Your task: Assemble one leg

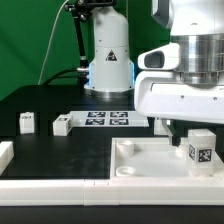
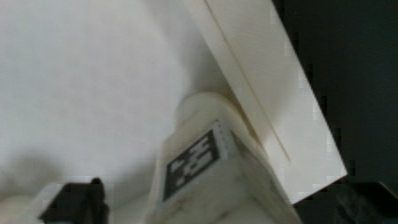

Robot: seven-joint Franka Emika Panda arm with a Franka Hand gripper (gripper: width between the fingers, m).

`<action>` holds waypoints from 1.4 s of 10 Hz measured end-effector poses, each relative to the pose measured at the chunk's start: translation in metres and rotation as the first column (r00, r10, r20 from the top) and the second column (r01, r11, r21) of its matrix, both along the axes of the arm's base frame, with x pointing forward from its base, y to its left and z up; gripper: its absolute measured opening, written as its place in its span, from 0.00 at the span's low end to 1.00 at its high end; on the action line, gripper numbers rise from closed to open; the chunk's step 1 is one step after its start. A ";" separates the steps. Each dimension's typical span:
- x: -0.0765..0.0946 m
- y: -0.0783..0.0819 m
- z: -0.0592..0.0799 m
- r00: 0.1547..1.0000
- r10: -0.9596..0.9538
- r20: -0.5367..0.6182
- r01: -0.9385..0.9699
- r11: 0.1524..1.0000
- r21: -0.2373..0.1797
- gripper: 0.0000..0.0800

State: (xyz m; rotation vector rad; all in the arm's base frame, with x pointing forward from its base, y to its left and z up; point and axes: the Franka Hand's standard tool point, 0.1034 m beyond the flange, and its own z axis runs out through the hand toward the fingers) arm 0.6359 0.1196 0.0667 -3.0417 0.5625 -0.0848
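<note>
A white leg (image 1: 201, 150) with a black-and-white tag stands upright at the near right corner of the white tabletop (image 1: 150, 160). My gripper (image 1: 193, 134) hangs right over it, one dark finger (image 1: 172, 129) beside it with a gap. In the wrist view the leg (image 2: 210, 160) lies between the jaws of my gripper (image 2: 214, 208). The black finger (image 2: 75, 202) is apart from it and the other finger is not clear. The tabletop (image 2: 89, 80) fills the left of that view, with the dark table beyond its edge. Two more legs (image 1: 27, 122) (image 1: 62, 125) stand on the black table at the exterior view's left.
The marker board (image 1: 106, 119) lies at the back centre. A long white rail (image 1: 50, 186) runs along the front and another piece (image 1: 5, 152) sits at the exterior view's left edge. The arm's base (image 1: 108, 60) stands behind.
</note>
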 end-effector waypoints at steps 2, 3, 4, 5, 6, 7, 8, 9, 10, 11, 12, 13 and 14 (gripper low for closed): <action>0.000 -0.001 0.000 0.983 0.185 0.004 -0.185 0.983 -0.023 0.81; 0.000 -0.002 0.000 0.962 0.274 0.005 -0.274 0.961 -0.032 0.81; 0.001 -0.003 0.000 0.937 0.348 0.004 -0.348 0.937 -0.041 0.67; 0.001 -0.004 0.000 0.929 0.370 0.003 -0.369 0.928 -0.045 0.50; 0.001 -0.004 0.000 0.931 0.365 0.003 -0.365 0.930 -0.044 0.50; 0.001 -0.004 0.000 0.933 0.359 0.003 -0.358 0.933 -0.044 0.36; 0.001 -0.004 0.000 0.945 0.328 0.003 -0.328 0.944 -0.041 0.36; 0.001 -0.004 0.000 0.944 0.330 0.003 -0.329 0.943 -0.042 0.36; 0.000 -0.004 0.000 0.954 0.298 0.004 -0.298 0.954 -0.038 0.36; 0.000 -0.002 0.000 0.980 0.198 0.004 -0.198 0.980 -0.032 0.36; 0.000 0.000 0.000 0.997 0.073 0.004 -0.073 0.997 -0.024 0.36; 0.000 -0.001 -0.001 1.000 -0.005 0.006 0.005 1.000 -0.021 0.36; 0.000 -0.005 -0.001 0.999 -0.049 0.005 0.049 0.999 -0.021 0.36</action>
